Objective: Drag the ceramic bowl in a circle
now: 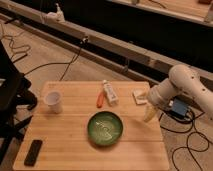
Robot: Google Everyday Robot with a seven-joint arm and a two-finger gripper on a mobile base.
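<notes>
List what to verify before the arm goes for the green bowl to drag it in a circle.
1. Ceramic bowl upright on the table, in plain view: ok.
2. Gripper open and empty, by the table's right edge: ok.
3. Gripper touching the bowl: not ok; it sits to the bowl's right, apart from it.
4. Path from gripper to bowl free of things: ok.
5. Room for a circle: cannot tell; an orange object and a white tube lie just behind the bowl.
6. White cup and black device apart from the bowl: ok.
</notes>
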